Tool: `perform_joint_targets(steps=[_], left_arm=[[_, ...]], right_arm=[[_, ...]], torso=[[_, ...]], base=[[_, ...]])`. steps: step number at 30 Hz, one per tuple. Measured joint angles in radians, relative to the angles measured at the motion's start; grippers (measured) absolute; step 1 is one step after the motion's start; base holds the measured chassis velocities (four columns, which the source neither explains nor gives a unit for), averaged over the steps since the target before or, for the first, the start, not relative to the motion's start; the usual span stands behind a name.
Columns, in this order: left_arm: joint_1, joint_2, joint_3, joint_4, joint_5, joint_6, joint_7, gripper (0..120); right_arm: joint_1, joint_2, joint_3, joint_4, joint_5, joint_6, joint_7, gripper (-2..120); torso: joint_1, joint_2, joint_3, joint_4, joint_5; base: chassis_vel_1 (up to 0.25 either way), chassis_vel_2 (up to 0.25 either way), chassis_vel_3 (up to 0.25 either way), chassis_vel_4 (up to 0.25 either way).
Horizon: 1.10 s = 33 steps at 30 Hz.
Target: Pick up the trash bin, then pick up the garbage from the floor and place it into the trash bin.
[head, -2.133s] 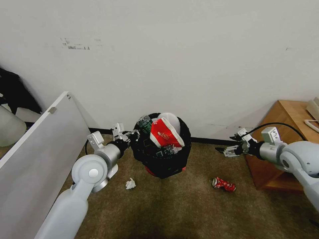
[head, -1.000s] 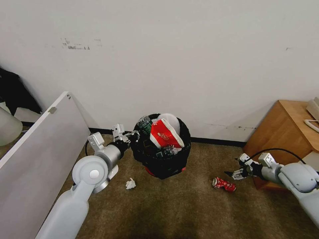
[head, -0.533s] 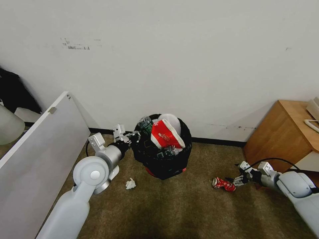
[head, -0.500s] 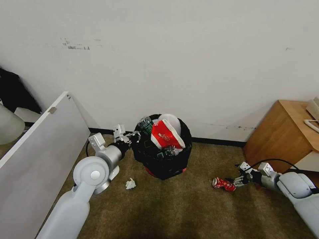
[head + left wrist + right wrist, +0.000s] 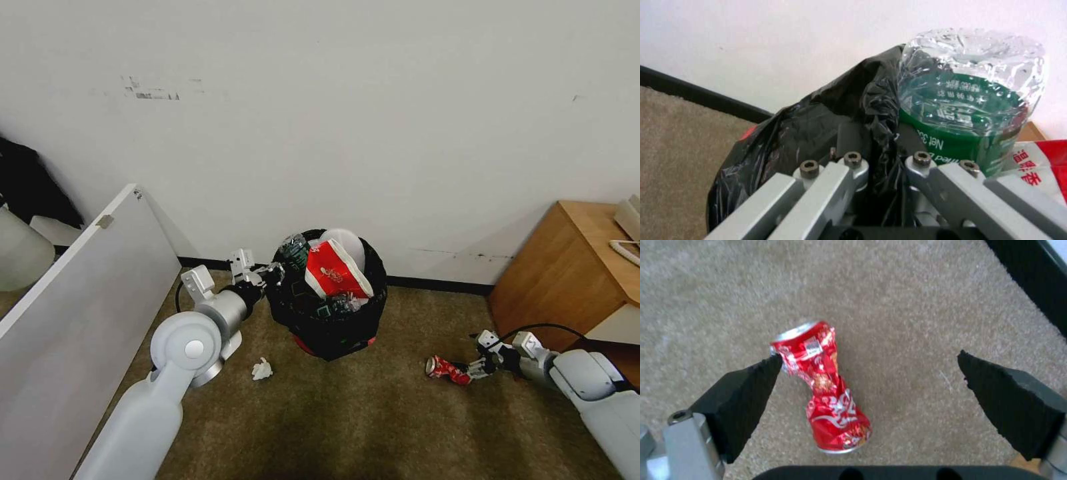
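Our left gripper [image 5: 270, 272] is clamped on the full trash bin [image 5: 328, 293] mid-frame, while our right gripper [image 5: 475, 368], fingers spread, reaches the crushed red can [image 5: 448, 370] lower right; a paper wad [image 5: 262, 369] waits too.

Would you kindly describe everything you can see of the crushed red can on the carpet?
The crushed red can is thin metal with white lettering, pinched at its waist, silver rim at one end. It lies on its side on the beige carpet, right of the trash bin. The right gripper is open around it, one black pad at its rim.
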Motion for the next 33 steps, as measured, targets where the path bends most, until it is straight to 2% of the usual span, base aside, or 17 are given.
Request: perform_joint_targets(steps=[11, 33], left_arm=[[-0.017, -0.009, 0.014, 0.016, 0.001, 0.000, 0.003, 4], [-0.021, -0.013, 0.024, 0.028, 0.005, 0.001, 0.005, 4]], right_arm=[[0.018, 0.025, -0.004, -0.051, -0.068, 0.031, -0.013, 100], [0.108, 0.076, -0.092, -0.167, -0.091, 0.052, -0.011, 100]], torso=[[0.000, 0.000, 0.000, -0.0001, 0.0000], [0.000, 0.000, 0.000, 0.0000, -0.0001]], base=[[0.000, 0.000, 0.000, 0.000], [0.000, 0.000, 0.000, 0.000]])
